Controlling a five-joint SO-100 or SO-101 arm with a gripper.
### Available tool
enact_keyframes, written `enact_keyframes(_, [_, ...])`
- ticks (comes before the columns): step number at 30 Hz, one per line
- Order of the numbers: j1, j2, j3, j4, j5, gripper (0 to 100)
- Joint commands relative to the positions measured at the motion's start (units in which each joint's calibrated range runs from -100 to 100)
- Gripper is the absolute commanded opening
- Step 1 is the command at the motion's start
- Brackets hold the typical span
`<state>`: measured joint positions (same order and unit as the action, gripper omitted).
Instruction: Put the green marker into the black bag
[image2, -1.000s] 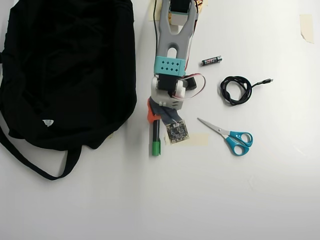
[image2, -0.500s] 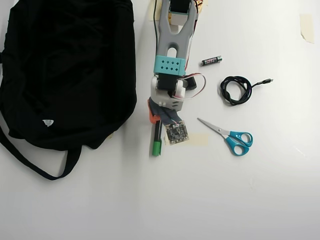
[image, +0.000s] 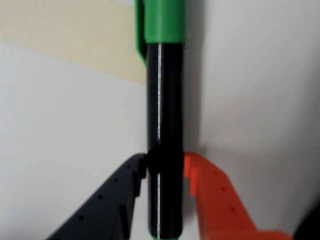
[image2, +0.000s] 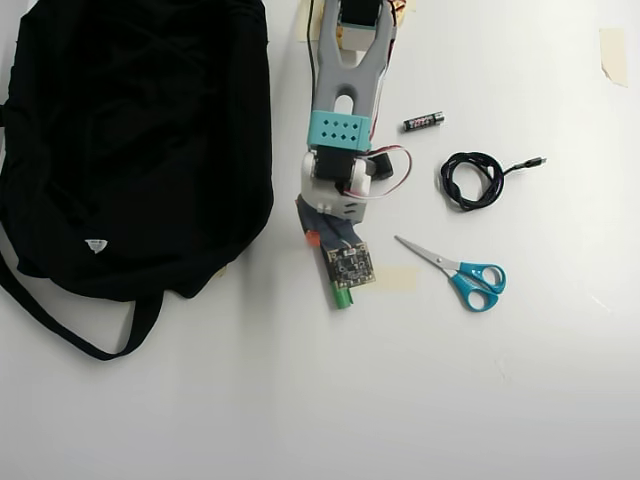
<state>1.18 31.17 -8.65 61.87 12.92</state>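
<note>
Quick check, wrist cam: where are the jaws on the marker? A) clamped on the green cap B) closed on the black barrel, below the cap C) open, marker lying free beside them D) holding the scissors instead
B: in the wrist view the black and orange fingers press both sides of the marker on its black barrel, with the green cap clear above them.

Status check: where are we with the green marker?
Gripper shut on green marker, black barrel between both fingers. Black bag off to the left in overhead view. Nothing lies between them.
</note>
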Motion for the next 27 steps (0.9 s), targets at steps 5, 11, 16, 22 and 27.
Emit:
enact_keyframes(5, [-0.6,-1.7,-2.2,-0.7,-0.3,2])
enact_keyframes(11, [-0.4,-1.8,-2.2,-1.2,-0.4,2])
enact_keyframes(16, [-0.5,-2.0,-2.3,-1.5,-0.8,2])
enact_keyframes(22, [-0.3,-3.2,-2.9,-0.7,-0.8,2])
enact_keyframes(27, [-0.1,-4.5,-2.9,-0.7,-0.8,2])
